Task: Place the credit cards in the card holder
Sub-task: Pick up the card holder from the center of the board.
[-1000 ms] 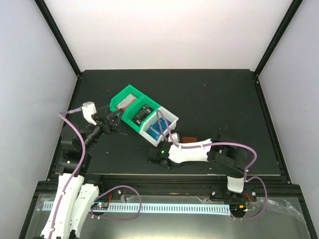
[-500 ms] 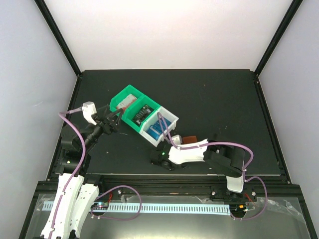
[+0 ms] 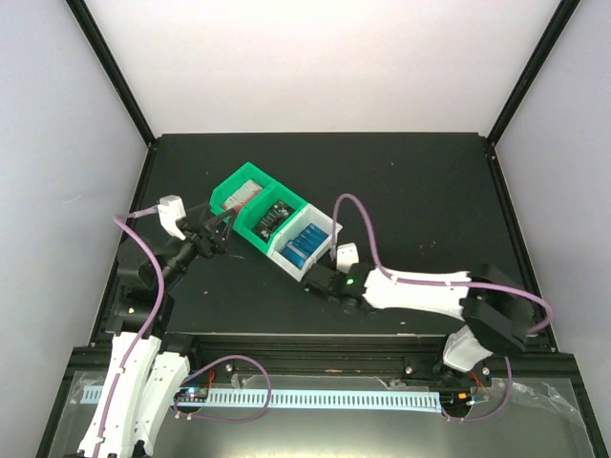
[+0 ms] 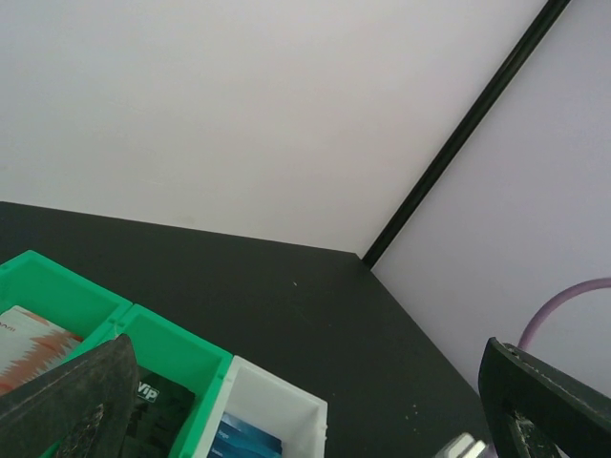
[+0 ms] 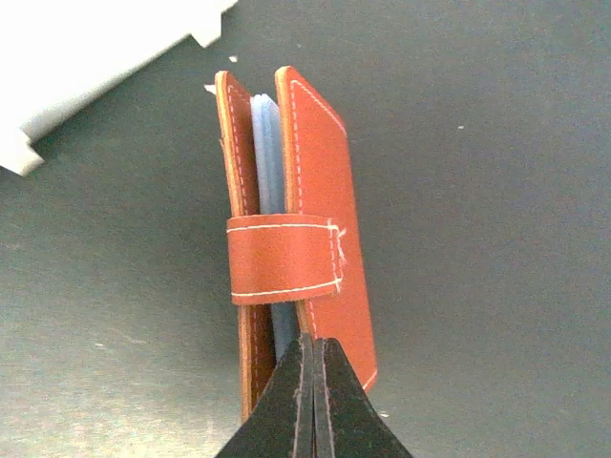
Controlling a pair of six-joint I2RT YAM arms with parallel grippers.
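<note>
The small brown leather-look folding card holder stands on its long edge on the black table. Its two stitched covers are held closed by a brown strap wrapped across them, and pale blue-grey inner pockets show between the covers. It sits just beside a corner of the white plastic bin.

Only the right wrist view shows the holder; from above it is hidden under the right arm's wrist. There the right gripper has its black fingers pressed tight together over the holder's near end. Whether they pinch any part of it cannot be told.

The overhead view shows the cards. The red-and-white card lies in the far-left compartment of the green plastic bin, the black card in the next compartment, and the blue card in the white bin.

The left gripper hangs at the green bin's left side with its fingers spread wide; its own camera shows both fingers at the corners of the picture.

Dark tabletop runs far and right of the bins to the black frame post and pale walls. The holder is near the table's near edge.
</note>
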